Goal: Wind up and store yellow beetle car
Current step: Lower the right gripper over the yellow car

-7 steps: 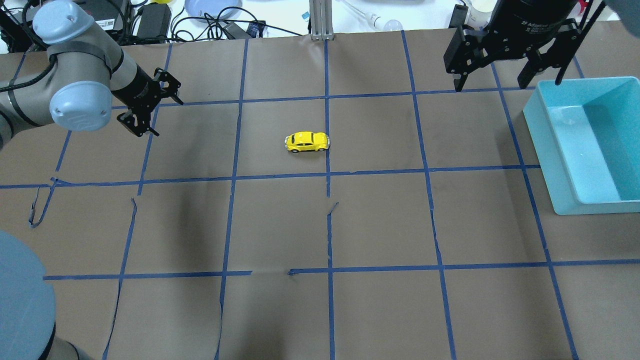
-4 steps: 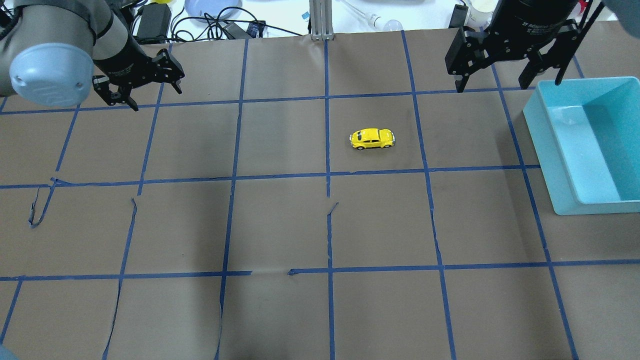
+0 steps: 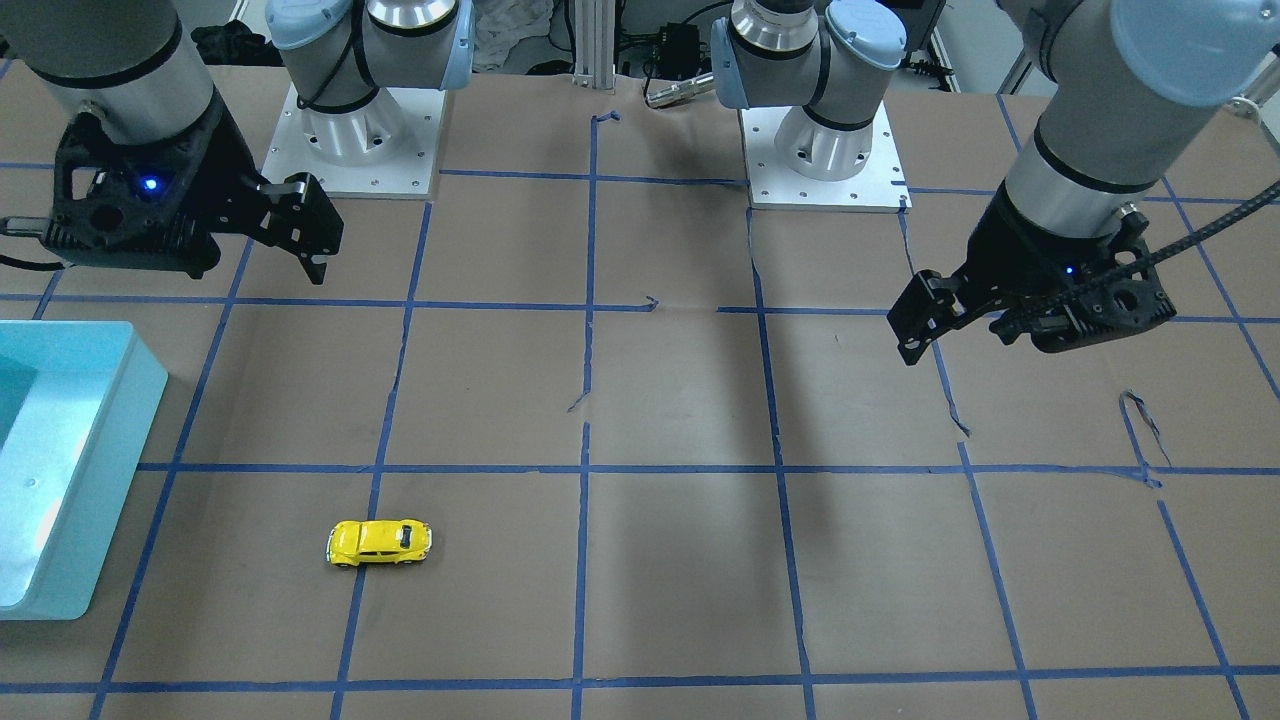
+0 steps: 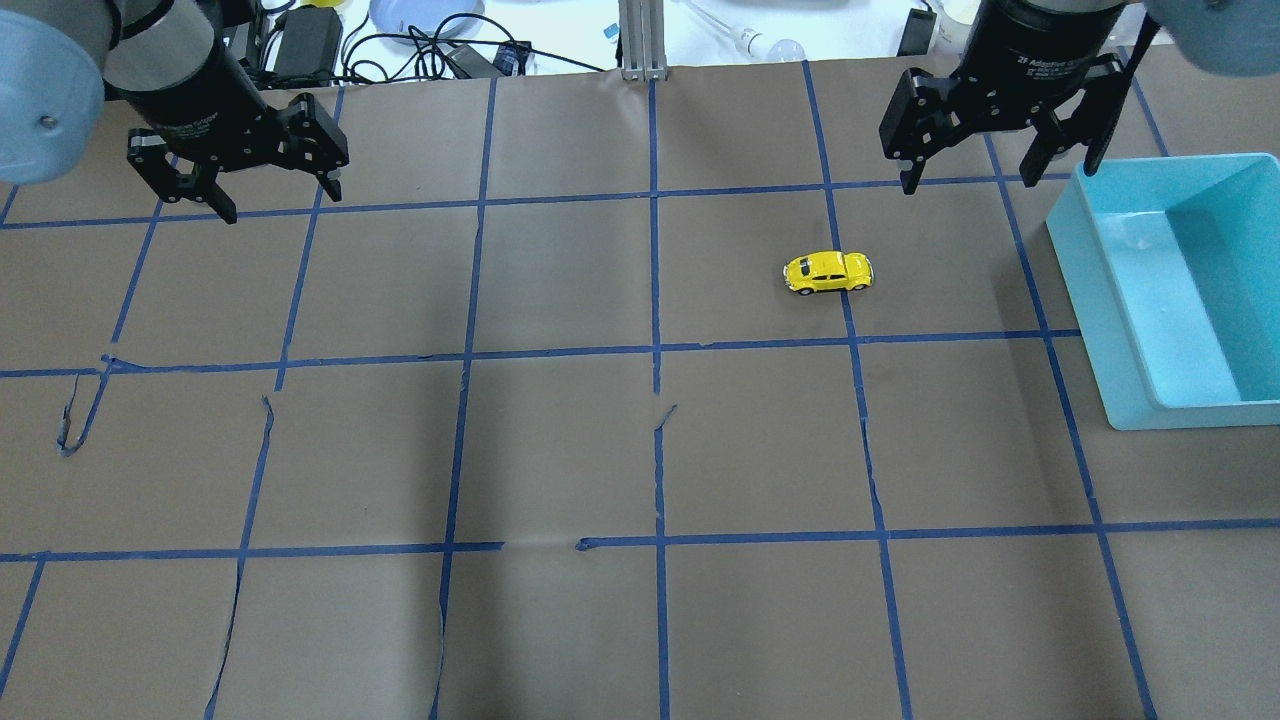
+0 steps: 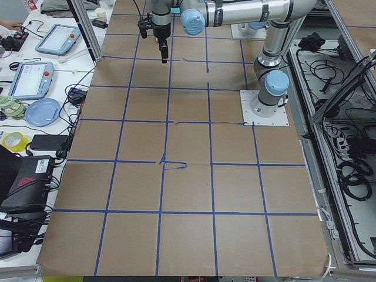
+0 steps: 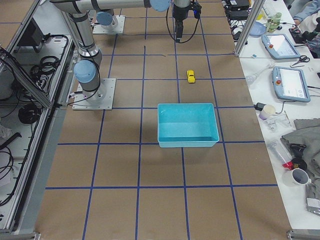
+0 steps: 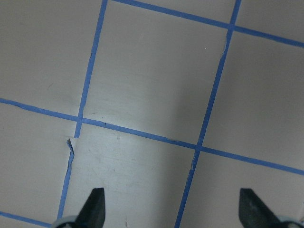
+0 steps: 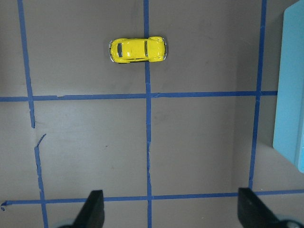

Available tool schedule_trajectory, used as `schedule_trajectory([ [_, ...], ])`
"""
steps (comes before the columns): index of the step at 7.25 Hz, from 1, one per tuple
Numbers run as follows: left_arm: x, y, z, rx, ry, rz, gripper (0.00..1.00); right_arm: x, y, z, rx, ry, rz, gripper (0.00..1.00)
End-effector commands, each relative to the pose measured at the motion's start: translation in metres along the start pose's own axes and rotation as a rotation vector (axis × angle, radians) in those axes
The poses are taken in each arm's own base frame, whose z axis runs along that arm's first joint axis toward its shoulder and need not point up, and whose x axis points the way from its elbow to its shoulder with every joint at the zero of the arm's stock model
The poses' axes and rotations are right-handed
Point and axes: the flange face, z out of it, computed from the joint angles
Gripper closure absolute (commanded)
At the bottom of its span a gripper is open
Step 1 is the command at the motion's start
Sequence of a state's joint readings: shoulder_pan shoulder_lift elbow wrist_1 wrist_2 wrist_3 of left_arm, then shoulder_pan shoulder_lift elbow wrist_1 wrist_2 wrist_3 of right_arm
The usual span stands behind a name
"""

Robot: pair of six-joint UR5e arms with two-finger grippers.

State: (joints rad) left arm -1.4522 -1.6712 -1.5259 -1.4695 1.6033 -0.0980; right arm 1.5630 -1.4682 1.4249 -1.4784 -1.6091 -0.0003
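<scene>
The yellow beetle car [image 4: 828, 272] stands alone on the brown paper, on a blue tape line right of centre. It also shows in the front view [image 3: 379, 542], the right side view [image 6: 191, 75] and the right wrist view [image 8: 138, 50]. My right gripper [image 4: 995, 175] is open and empty, above the table just beyond the car and next to the bin; its wrist view [image 8: 171, 199] looks down on the car. My left gripper [image 4: 280, 195] is open and empty at the far left, well away from the car. Its wrist view [image 7: 172, 202] shows only paper and tape.
A light blue bin [image 4: 1085, 290] sits at the right edge, a short way right of the car, with nothing showing inside it. It also shows in the front view [image 3: 100, 480]. Cables and clutter [image 4: 400, 40] and a metal post [image 4: 640, 40] lie beyond the far edge.
The car has rolled right, from the table's centre to near the bin. My left arm has drawn back to the far left. My right gripper has shifted slightly.
</scene>
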Motion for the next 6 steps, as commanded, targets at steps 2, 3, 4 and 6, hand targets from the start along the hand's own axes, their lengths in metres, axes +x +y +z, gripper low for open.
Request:
schedule_trajectory([
  [2, 0.009, 0.025, -0.006, -0.016, 0.002, 0.151, 0.0, -0.007, -0.032, 0.065, -0.128, -0.019, -0.095, 0.0],
  [3, 0.029, 0.045, -0.005, -0.04, -0.001, 0.178, 0.0, -0.01, -0.041, 0.096, -0.134, -0.029, -0.237, 0.0],
  [4, 0.04, 0.057, -0.01, -0.037, 0.009, 0.201, 0.0, -0.017, -0.045, 0.129, -0.116, -0.031, -0.318, 0.0],
  [6, 0.033, 0.062, -0.011, -0.034, 0.004, 0.21, 0.0, -0.026, -0.045, 0.176, 0.017, -0.057, -0.67, 0.0],
])
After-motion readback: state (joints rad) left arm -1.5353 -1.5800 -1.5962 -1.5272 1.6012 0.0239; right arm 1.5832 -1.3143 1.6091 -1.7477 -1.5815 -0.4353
